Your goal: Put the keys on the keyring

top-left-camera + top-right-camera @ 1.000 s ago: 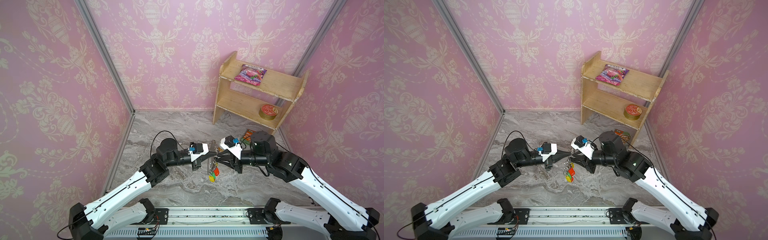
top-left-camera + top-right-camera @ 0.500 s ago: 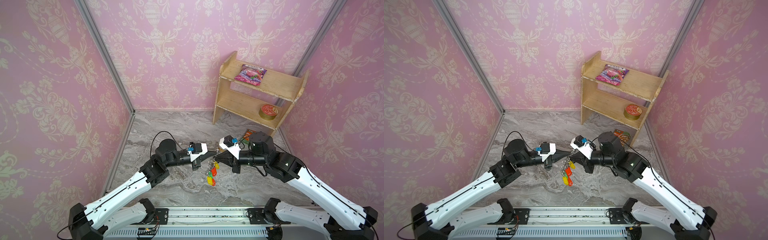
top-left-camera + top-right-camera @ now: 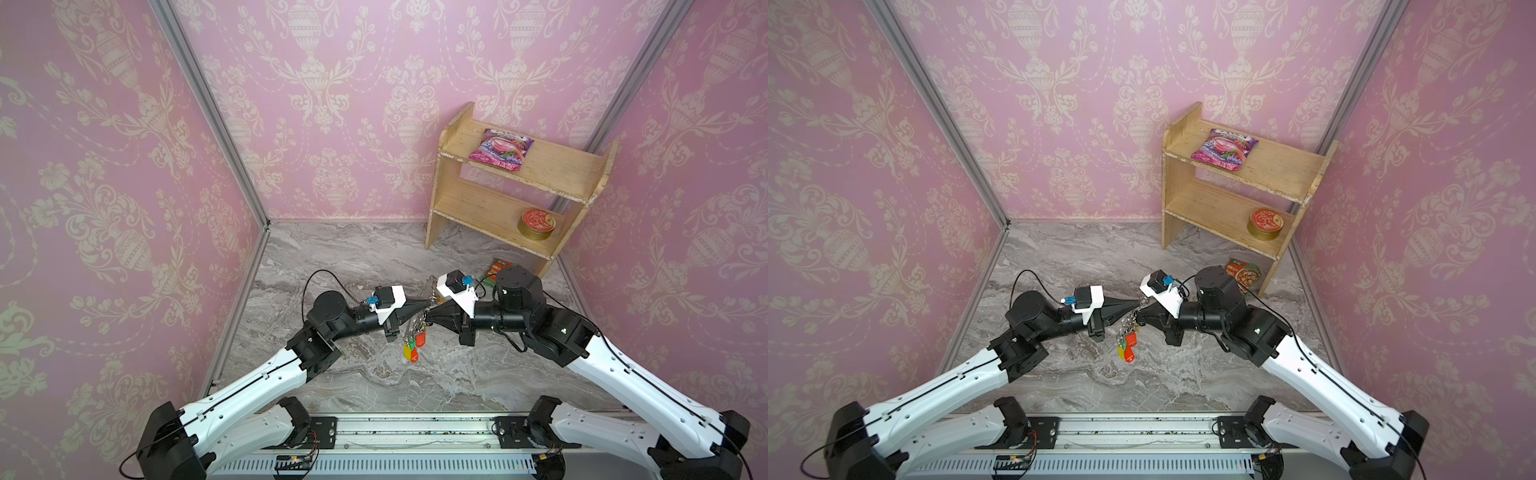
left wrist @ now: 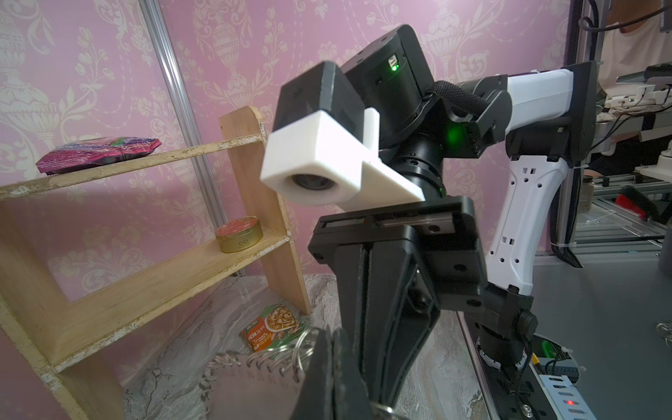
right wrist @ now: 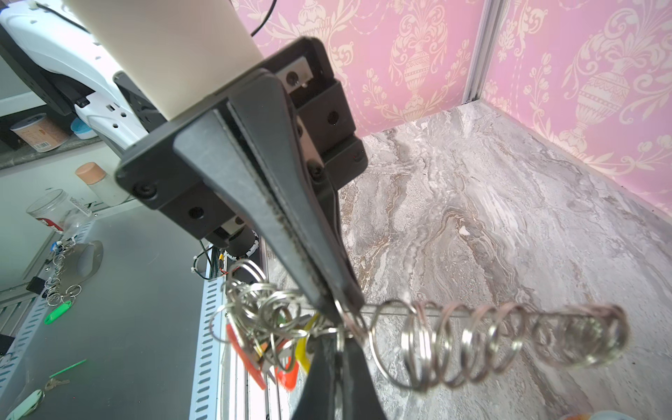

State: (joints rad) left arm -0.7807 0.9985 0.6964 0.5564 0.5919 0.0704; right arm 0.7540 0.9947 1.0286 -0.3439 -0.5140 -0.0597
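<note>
The keyring (image 3: 417, 328) hangs in mid-air over the marble floor, between my two grippers. It is a chain of silvery rings (image 5: 472, 349) with red, yellow, orange and green tags (image 3: 1127, 347) dangling under it. My left gripper (image 3: 428, 306) is shut on one ring of the chain. My right gripper (image 3: 433, 313) meets it tip to tip and is shut on a neighbouring ring (image 5: 343, 327). In the left wrist view the chain (image 4: 276, 358) trails off beside my shut left fingers (image 4: 327, 367). A key with a green tag shows at the lower left of the right wrist view.
A wooden shelf (image 3: 515, 195) stands at the back right, with a pink snack packet (image 3: 500, 148) on top and a round tin (image 3: 536, 223) below. A food sachet (image 3: 1241, 272) lies on the floor by its foot. Pink walls enclose three sides.
My right gripper has shut on the chain and shifted slightly left. The bunch of tags has swung a little to the left. The left gripper stays shut.
</note>
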